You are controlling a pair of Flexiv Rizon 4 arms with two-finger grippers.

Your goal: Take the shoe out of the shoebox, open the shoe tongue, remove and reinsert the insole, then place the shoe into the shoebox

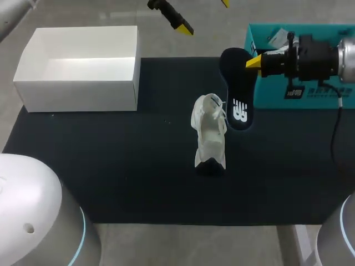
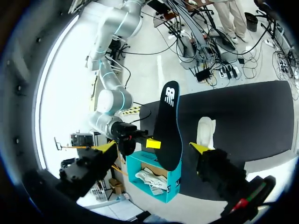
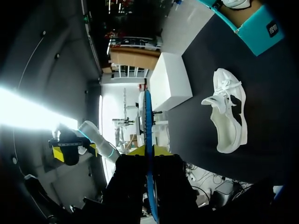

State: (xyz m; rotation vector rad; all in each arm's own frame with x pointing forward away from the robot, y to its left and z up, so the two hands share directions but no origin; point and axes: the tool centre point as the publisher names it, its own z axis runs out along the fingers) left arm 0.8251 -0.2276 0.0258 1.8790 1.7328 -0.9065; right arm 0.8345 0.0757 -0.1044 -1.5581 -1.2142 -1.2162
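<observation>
Head view: a black mat (image 1: 111,166) covers the table. An open white box (image 1: 83,66) sits at its far left corner and a teal shoebox (image 1: 310,94) at its far right, with another white shoe (image 2: 152,177) inside, as the left wrist view shows. The task's white shoe (image 1: 209,133) rests mid-mat, outside both boxes. The black insole (image 1: 237,91) hangs between the shoe and the teal shoebox, its lower end just beside the laces. The right gripper (image 1: 254,61) pinches the insole's upper part from both sides; the right wrist view shows it edge-on between the yellow tips. The left gripper (image 1: 203,15) hovers beyond the mat's far edge, fingers spread wide and holding nothing.
</observation>
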